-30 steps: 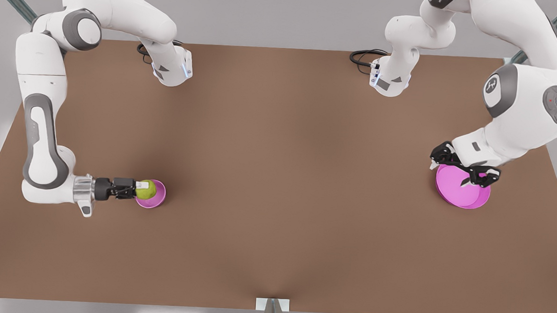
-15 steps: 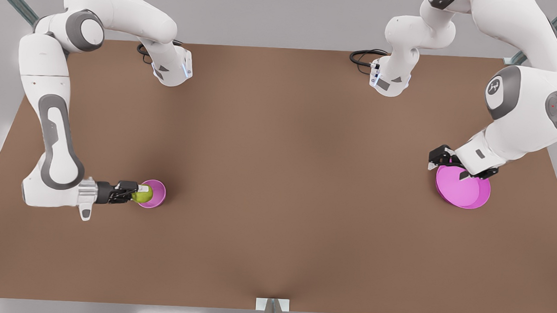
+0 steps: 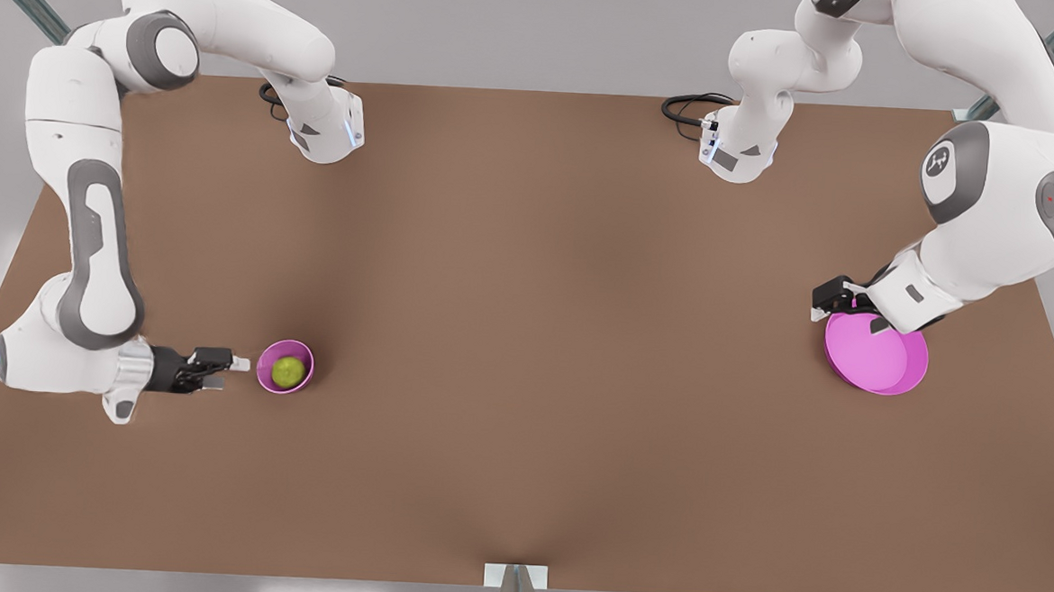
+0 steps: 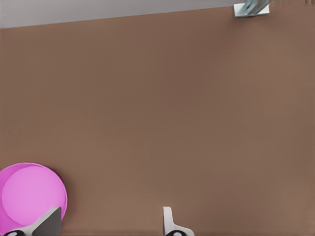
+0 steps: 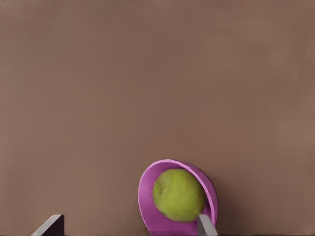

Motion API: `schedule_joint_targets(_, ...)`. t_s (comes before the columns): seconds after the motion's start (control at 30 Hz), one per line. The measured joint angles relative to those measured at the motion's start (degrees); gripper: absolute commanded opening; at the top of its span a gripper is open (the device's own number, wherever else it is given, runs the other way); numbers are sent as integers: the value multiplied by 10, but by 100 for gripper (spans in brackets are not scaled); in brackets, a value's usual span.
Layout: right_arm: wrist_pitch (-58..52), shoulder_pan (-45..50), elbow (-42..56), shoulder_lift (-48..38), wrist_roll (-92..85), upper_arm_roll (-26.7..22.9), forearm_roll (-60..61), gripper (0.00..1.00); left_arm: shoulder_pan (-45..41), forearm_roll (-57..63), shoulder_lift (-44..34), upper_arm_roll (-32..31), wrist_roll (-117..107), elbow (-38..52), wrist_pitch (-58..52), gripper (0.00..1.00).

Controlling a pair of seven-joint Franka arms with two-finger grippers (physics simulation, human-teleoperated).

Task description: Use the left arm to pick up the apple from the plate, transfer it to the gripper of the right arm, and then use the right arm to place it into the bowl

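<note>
Apple point(image 3: 288, 372) sits in the bowl point(image 3: 304, 357), just ahead of your right pincer point(image 3: 233, 364), whose fingers stand apart, empty. Your left pincer point(image 3: 860, 315), open and empty, hovers at the plate's point(image 3: 884, 369) rim.

Item count for the scene:

- Robot arms: two, a right arm point(image 3: 87, 264) and a left arm point(image 3: 991, 221).
- Grippers: two, one per arm, a right gripper point(image 3: 239, 364) and a left gripper point(image 3: 855, 313).
- Apple point(image 3: 288, 372): one.
- Bowl point(image 3: 305, 357): one.
- Plate point(image 3: 884, 364): one.
- Table point(image 3: 534, 332): one.
- Black cable coils at the far table edge: two, a first coil point(image 3: 271, 95) and a second coil point(image 3: 686, 108).
</note>
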Motion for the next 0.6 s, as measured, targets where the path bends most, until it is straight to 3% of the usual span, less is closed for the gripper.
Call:
schedule_joint_targets(0.1,-41,20,51,-92,23,14,-85,99,-1,8,-30,0,-7,-13,-3,100)
schedule_joint_targets(0.13,-54,62,53,-143,32,-22,-105,99,-1,11,-64,1,-9,-43,-3,100)
schedule_joint_targets(0.2,-83,187,31,-253,53,-149,-132,100,0,16,-90,1,-13,-69,-2,100)
schedule_joint_targets(0.3,-121,299,-50,-382,90,-236,-154,100,1,20,-94,1,-18,-74,-2,100)
schedule_joint_targets(0.47,-145,370,-64,-378,153,-249,-163,100,0,23,-74,1,-25,-57,-1,100)
schedule_joint_targets(0.6,-150,358,-61,-365,199,-245,-162,100,-1,24,-68,1,-29,-56,-1,100)
